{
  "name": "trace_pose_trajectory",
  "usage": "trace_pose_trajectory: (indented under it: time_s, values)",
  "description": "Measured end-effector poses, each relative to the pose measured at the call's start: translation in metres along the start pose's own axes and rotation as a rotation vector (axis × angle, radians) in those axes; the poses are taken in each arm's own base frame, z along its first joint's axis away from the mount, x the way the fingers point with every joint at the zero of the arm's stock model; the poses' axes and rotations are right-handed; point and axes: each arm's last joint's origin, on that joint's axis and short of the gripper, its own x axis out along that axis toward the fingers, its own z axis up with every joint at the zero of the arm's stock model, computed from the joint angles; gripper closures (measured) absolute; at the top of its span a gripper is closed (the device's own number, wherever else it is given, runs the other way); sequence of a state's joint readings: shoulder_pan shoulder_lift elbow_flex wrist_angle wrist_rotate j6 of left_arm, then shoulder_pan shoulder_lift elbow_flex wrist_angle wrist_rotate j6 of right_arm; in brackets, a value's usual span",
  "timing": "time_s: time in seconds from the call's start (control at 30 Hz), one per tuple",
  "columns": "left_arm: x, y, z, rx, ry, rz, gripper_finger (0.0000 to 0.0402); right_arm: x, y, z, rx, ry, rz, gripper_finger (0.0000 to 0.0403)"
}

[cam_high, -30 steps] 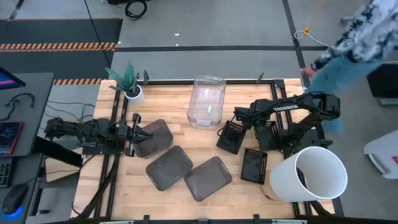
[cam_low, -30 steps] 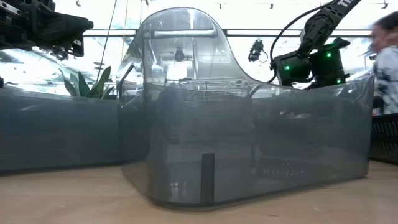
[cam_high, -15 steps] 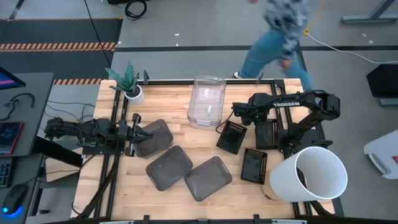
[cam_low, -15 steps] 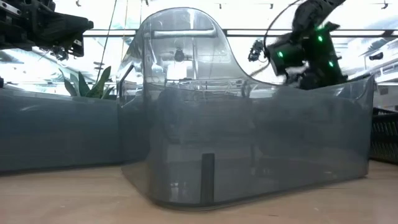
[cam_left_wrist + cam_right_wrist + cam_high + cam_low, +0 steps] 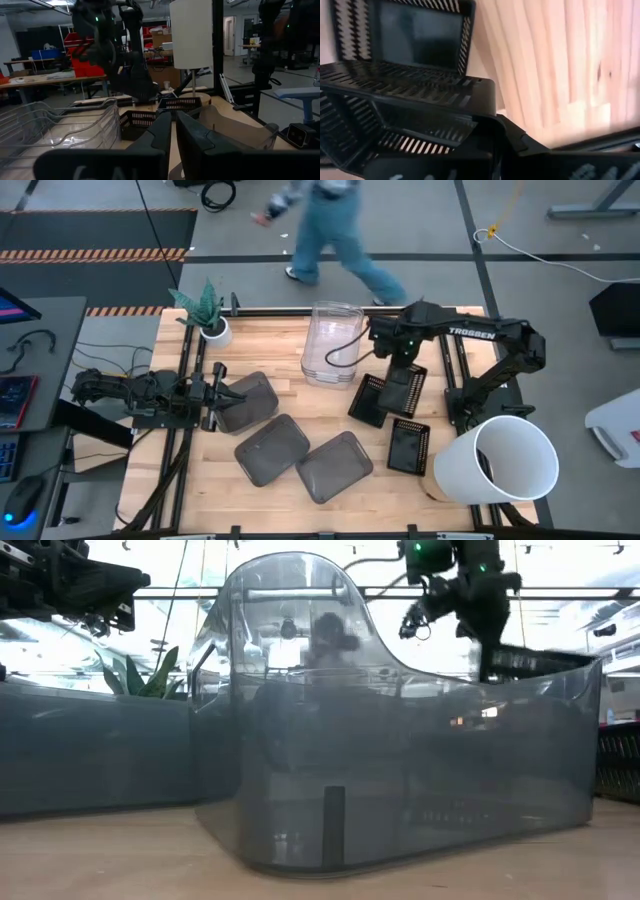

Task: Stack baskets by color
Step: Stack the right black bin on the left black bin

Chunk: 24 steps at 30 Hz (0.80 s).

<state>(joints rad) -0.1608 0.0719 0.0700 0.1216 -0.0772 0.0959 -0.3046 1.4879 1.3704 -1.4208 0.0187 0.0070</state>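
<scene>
My right gripper [image 5: 400, 358] hangs over the table's far right, shut on a black perforated basket [image 5: 411, 387] that is off the wood. Two more black baskets [image 5: 368, 400] [image 5: 408, 446] lie below and beside it. Clear baskets [image 5: 332, 343] stand nested at the far middle. Three smoky grey baskets [image 5: 246, 402] [image 5: 272, 448] [image 5: 335, 466] lie bottom down in the left and middle. My left gripper [image 5: 222, 393] stays level at the left, shut, at the edge of the nearest grey basket; whether it touches it I cannot tell. My right gripper holds the black basket by the wall at its far short end [image 5: 470, 102], pinched between the two fingers [image 5: 512, 142]. The fingers come from above, pointing down. The basket hangs below them, tilted, clear of the table and above another black basket [image 5: 420, 35].
A lamp with a large white shade stands at the near right corner. A small plant pot [image 5: 213, 330] stands at the far left. A person walks past beyond the far edge. Bare wood shows along the near edge at the left.
My right gripper has taken hold of the black basket and risen with it, drifting toward the far edge. The basket has left the table and now hangs tilted. The person behind the table has walked from right to left.
</scene>
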Motion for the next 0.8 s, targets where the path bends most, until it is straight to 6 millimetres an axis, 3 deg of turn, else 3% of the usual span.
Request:
trace_pose_trajectory:
  time_s: [0.13, 0.47, 0.8]
  values:
    - [0.0, 0.0, 0.0, 0.0, 0.0, 0.0, 0.0371, -0.013, 0.001, 0.004, 0.062, -0.056, 0.038, 0.0398]
    - [0.0, 0.0, 0.0, 0.0, 0.0, 0.0, 0.0372, -0.014, 0.005, 0.009, 0.165, -0.106, 0.058, 0.0397]
    - [0.0, 0.0, 0.0, 0.0, 0.0, 0.0, 0.0373, 0.009, 0.007, 0.033, 0.184, -0.082, 0.056, 0.0396]
